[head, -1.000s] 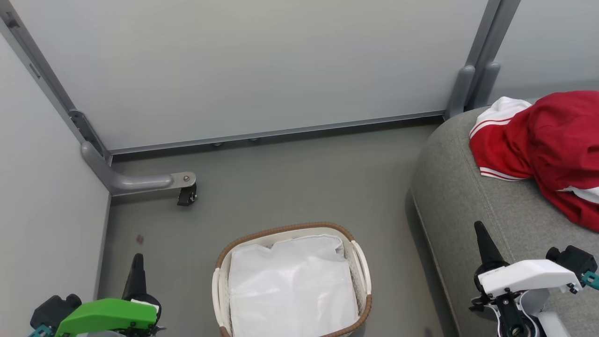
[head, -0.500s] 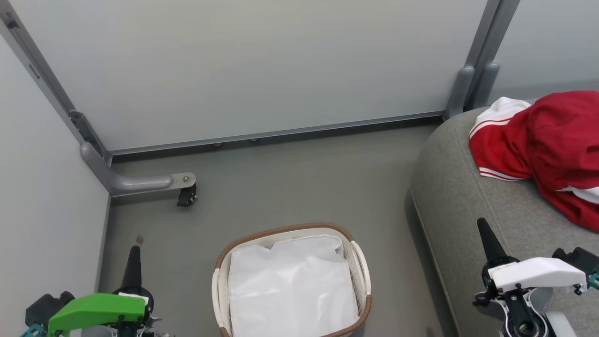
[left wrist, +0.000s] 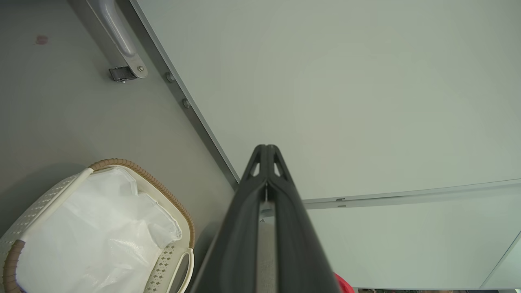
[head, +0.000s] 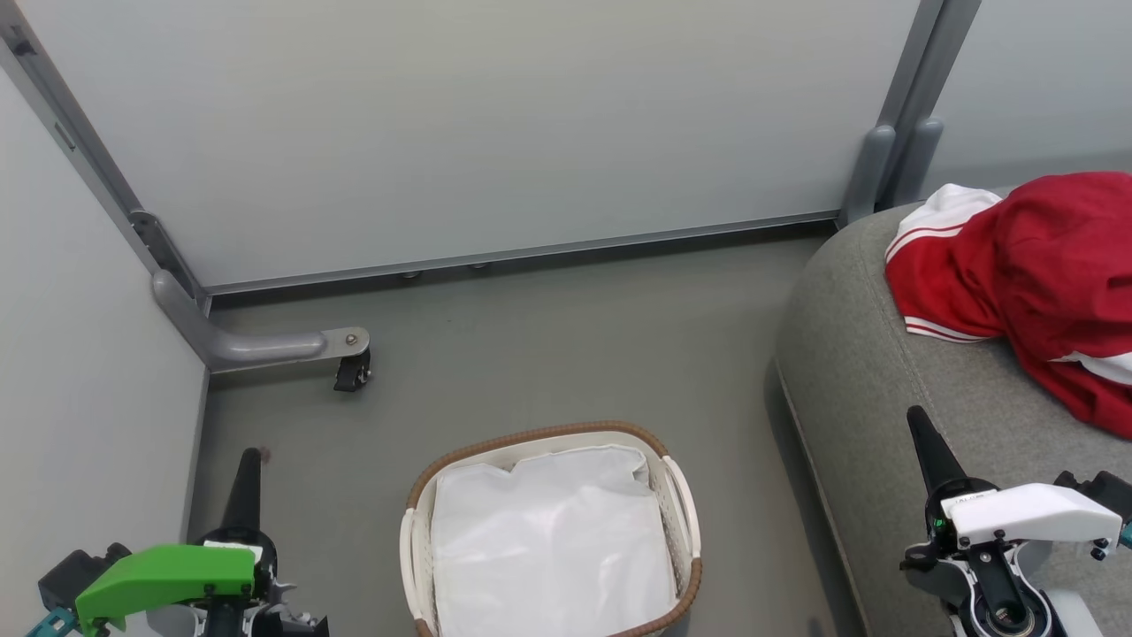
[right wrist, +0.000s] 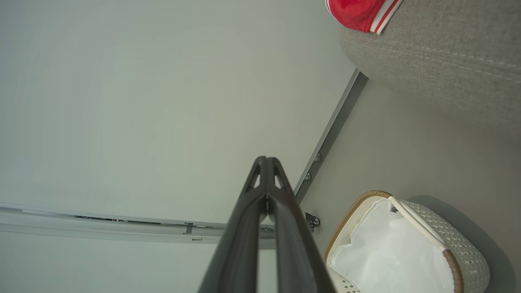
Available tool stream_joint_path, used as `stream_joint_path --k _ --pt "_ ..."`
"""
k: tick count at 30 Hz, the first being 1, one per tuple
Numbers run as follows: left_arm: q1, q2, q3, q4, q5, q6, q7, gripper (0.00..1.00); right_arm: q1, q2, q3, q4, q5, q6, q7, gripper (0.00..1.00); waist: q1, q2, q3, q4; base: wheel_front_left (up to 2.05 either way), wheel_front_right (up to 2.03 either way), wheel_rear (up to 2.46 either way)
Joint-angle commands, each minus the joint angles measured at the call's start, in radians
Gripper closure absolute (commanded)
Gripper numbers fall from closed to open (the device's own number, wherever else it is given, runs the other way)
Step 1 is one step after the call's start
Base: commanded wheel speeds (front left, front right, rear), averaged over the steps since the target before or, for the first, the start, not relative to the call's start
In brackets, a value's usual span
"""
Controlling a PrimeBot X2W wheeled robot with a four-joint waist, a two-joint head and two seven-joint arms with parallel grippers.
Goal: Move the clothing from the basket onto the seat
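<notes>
- You had the left gripper (head: 248, 462) low at the lower left of the head view, over the grey floor (head: 548, 345) just left of the basket (head: 531, 435). Its 2 dark fingers pointed up that view, pressed together with nothing between them.
- In your left wrist view the fingertips met in a thin seam and aimed at the pale wall panel (left wrist: 366, 81).
- Your right gripper (head: 918, 420) stood at the lower right, above the seat (head: 867, 372) near its rounded edge. Its 2 fingers were likewise pressed together and empty, clear of the clothing (head: 1035, 257).
- In your right wrist view those fingers pointed toward the wall, with the basket at the lower right.
- The basket stood on the floor between the 2 arms, and the crumpled white liner (head: 548, 548) lay inside it.
- The clothing lay heaped on the seat at the right edge of the head view, red with a white panel and striped trim, well apart from the basket.
</notes>
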Motion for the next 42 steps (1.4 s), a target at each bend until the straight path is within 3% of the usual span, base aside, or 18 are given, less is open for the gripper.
stream_joint_path --k 1,42 --pt "-0.024 0.002 0.006 -0.011 -0.021 -0.002 0.003 1.0 0.004 -0.006 -0.005 -0.011 0.022 -0.001 0.006 1.0 0.0 0.0 0.0 0.0 0.0 0.0 0.0" --pt "-0.041 -0.001 0.037 -0.053 -0.265 -0.003 0.076 1.0 0.014 -0.008 -0.038 -0.048 0.284 -0.001 0.078 1.0 0.0 0.0 -0.005 -0.004 0.0 0.0 0.0"
